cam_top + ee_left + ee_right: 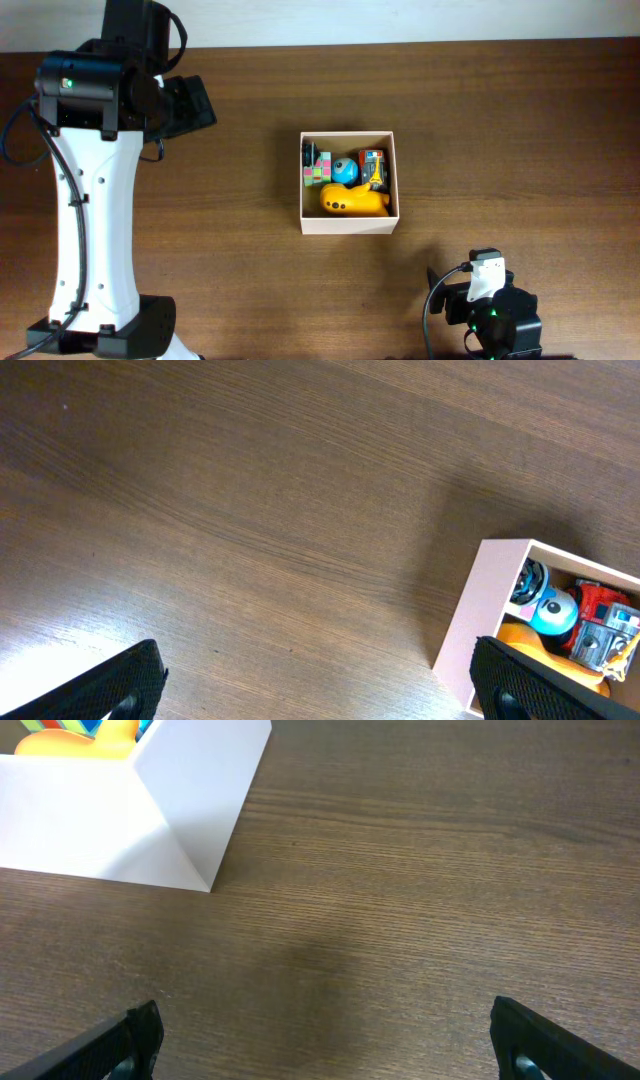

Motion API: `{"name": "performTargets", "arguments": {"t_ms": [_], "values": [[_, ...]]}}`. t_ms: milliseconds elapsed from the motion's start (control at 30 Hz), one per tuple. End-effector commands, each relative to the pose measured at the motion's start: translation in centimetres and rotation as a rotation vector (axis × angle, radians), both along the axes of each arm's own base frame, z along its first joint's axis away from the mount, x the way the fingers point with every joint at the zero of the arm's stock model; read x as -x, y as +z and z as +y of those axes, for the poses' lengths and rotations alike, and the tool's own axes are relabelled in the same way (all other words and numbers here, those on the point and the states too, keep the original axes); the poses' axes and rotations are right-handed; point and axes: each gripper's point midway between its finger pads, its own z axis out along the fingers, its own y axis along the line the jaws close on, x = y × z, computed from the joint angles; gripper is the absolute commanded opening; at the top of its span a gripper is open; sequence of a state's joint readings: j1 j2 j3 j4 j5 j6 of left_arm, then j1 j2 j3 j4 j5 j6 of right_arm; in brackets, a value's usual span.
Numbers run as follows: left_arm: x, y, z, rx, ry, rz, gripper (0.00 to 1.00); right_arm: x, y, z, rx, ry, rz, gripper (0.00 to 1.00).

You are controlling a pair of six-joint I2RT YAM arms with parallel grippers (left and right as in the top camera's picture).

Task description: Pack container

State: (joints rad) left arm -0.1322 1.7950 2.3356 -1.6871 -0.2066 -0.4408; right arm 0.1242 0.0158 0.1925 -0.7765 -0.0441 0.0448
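- Dark brown wood-grain table [500, 120], with a pale strip along its far edge in the overhead view.
- Container [348, 226]: square cardboard box near the middle of the table, between the two arms and apart from both. Its open top faces straight up and its walls run parallel to the table edges. No long axis is evident. The outside is white and the inside tan.
- Contents, all inside the walls:
  - yellow toy [352, 202], lying lengthwise left to right along the near wall
  - blue round toy [345, 170], behind it
  - multi-coloured cube [318, 170], at the far left
  - red and grey toy [372, 160], at the far right; too small to identify
- Left arm [90, 200]: white, reaching toward the far left of the table. Its fingers are hidden under the wrist in the overhead view.
- Left gripper [320, 695]: jaws spread wide over bare wood, nothing between them. The left wrist view cuts the container [480, 610] off at the right edge, and one black finger [520, 680] covers its lower corner.
- Right arm [490, 310]: low at the near right, partly cut off by the frame.
- Right gripper [335, 1055]: jaws spread wide and empty, only the fingertips in view. The right wrist view shows just one corner of the container [100, 820], with scraps of toy colour above the rim.
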Motion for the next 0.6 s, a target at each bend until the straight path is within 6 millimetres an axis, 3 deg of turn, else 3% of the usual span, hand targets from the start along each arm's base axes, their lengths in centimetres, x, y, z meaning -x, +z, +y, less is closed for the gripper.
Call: {"name": "performTargets", "arguments": {"t_ms": [0, 267, 367, 567], "values": [[-0.1, -0.1, 0.0, -0.005, -0.011, 0.004, 0.99, -0.1, -0.2, 0.0, -0.006, 0.0, -0.004, 0.99], [0.1, 0.3, 0.5, -0.038, -0.02, -0.003, 0.99, -0.1, -0.2, 0.0, -0.006, 0.0, -0.004, 0.99], [0.3, 1.8, 2.5, -0.142, 0.022, -0.072, 0.99, -0.1, -0.2, 0.0, -0.006, 0.0, -0.004, 0.99], [-0.4, 5.7, 3.2, -0.16, 0.041, -0.417, 0.99, -0.1, -0.2, 0.0, -0.006, 0.0, -0.004, 0.99]]}}
